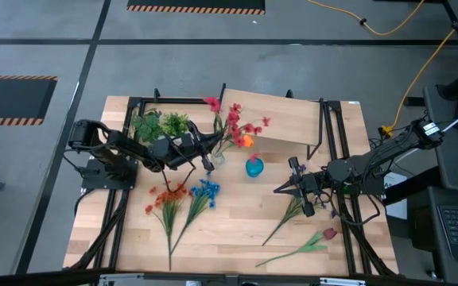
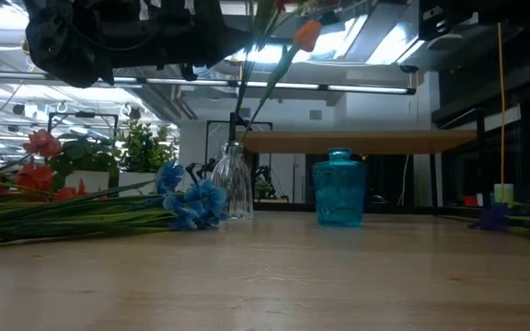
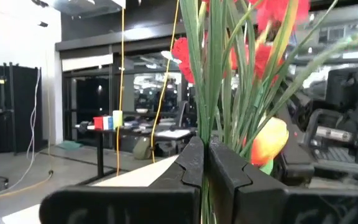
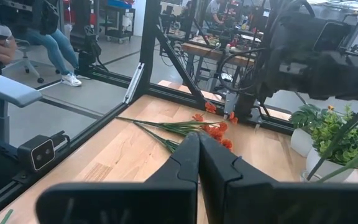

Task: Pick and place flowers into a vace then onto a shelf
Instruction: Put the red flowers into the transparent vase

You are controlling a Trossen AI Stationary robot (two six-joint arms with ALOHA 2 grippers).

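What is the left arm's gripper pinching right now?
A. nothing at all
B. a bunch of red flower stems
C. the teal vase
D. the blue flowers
B. The left gripper is shut on the green stems of the red flowers, held upright over the clear vase; the blue flowers lie on the table and the teal vase stands untouched.

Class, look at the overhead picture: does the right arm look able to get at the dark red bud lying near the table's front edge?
Probably yes. The dark red bud lies alone on bare wood just in front of the right end effector, with nothing lying across it. The end effector is shut, though, so it would need to open first.
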